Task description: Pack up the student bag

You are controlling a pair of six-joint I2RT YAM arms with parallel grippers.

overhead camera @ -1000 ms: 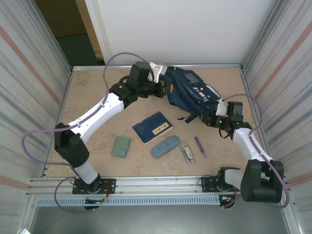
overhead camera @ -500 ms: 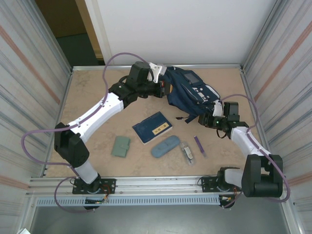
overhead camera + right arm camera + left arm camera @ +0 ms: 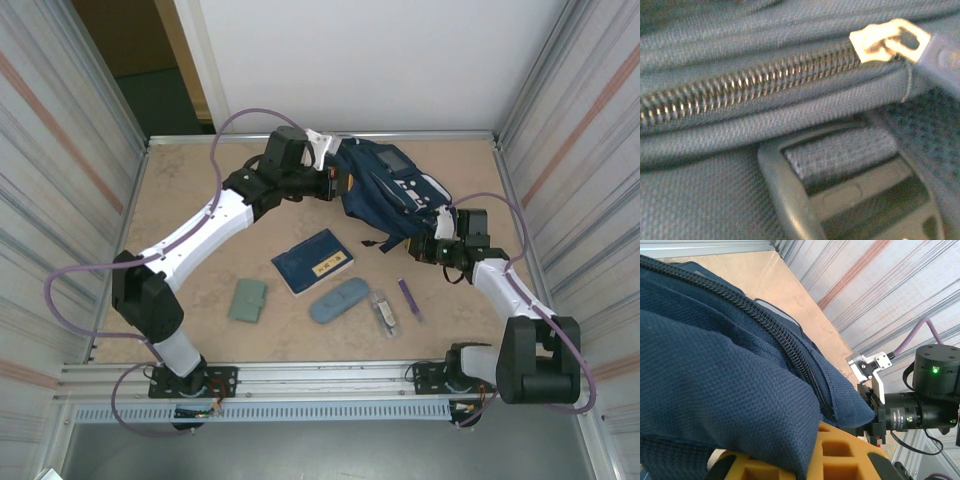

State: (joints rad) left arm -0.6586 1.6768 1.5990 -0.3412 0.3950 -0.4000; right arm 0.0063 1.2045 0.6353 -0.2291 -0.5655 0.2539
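The student bag (image 3: pixel 392 190), navy with white patches, lies at the back right of the table, its near edge lifted. My left gripper (image 3: pixel 343 186) is shut on the bag's left edge. In the left wrist view the blue fabric (image 3: pixel 725 365) drapes over my orange finger pad (image 3: pixel 840 455), and a zipper runs across it. My right gripper (image 3: pixel 427 246) is shut and pressed against the bag's lower right corner. The right wrist view is tight on a zipper (image 3: pixel 750 82), its metal slider (image 3: pixel 887 40) and a strap buckle (image 3: pixel 840 185). I cannot tell whether the right gripper pinches anything.
On the table in front of the bag lie a blue booklet (image 3: pixel 312 261), a blue-grey oval case (image 3: pixel 339 300), a green wallet (image 3: pixel 247 300), a clear packet (image 3: pixel 384 312) and a purple pen (image 3: pixel 410 298). Ribbed metal walls close in on both sides.
My right gripper has edged left into the bag's corner and closed. The left arm and the bag have barely moved.
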